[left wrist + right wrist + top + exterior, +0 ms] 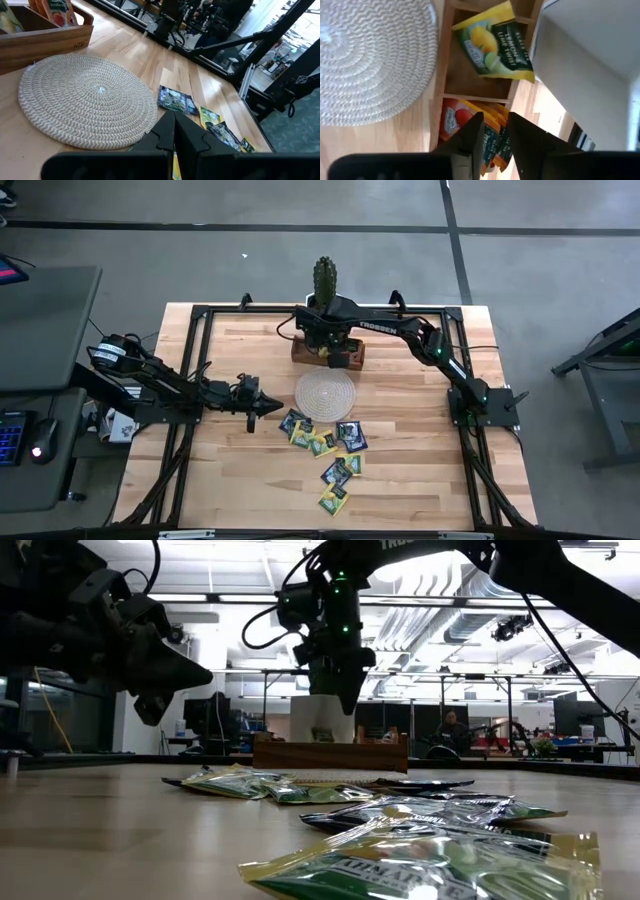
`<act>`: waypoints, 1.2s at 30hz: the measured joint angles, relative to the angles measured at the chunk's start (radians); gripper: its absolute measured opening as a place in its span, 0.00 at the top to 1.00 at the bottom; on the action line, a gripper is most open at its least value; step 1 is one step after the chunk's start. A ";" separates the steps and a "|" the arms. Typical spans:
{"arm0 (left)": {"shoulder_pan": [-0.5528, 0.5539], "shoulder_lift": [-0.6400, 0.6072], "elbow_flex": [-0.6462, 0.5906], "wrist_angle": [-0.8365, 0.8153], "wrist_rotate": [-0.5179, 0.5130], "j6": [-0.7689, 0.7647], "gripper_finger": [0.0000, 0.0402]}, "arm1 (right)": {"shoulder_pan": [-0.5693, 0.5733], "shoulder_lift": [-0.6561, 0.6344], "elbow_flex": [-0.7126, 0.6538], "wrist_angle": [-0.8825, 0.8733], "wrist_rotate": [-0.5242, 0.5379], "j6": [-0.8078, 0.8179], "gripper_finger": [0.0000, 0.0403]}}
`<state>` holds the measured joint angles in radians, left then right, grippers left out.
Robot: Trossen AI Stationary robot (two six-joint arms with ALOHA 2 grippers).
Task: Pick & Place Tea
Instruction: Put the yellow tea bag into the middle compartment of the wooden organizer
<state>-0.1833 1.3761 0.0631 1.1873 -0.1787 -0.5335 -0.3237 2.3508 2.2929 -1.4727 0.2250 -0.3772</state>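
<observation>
The tea sachets (330, 448) lie flat and scattered on the wooden table, near side of the round woven mat (325, 393). More sachets stand in the brown wooden tray (358, 360): a yellow lemon one (495, 45) and red-orange ones (455, 120). My right gripper (495, 125) points down over the red-orange compartment, open by a narrow gap, with nothing seen between its fingers. My left gripper (275, 407) is shut and empty. It hovers above the table (205, 670), left of the mat and the sachet pile.
A cactus in a white pot (324, 280) stands just behind the tray, and the pot's wall (590, 50) is close beside my right gripper. A black frame rail (200, 310) runs round the table's edges. Bare wood (230, 470) lies at the near left.
</observation>
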 joint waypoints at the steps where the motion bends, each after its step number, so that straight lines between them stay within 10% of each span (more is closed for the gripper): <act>1: 0.000 0.000 0.000 0.000 0.000 0.000 1.00 | 0.000 0.000 0.000 0.007 0.005 0.008 0.78; 36: -0.130 0.000 0.081 -0.204 0.091 -0.024 1.00 | 0.341 -0.035 0.009 0.131 -0.354 0.502 0.69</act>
<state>-0.3138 1.3762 0.1443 0.9834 -0.0873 -0.5576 0.0169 2.3159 2.3017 -1.3415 -0.1295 0.1247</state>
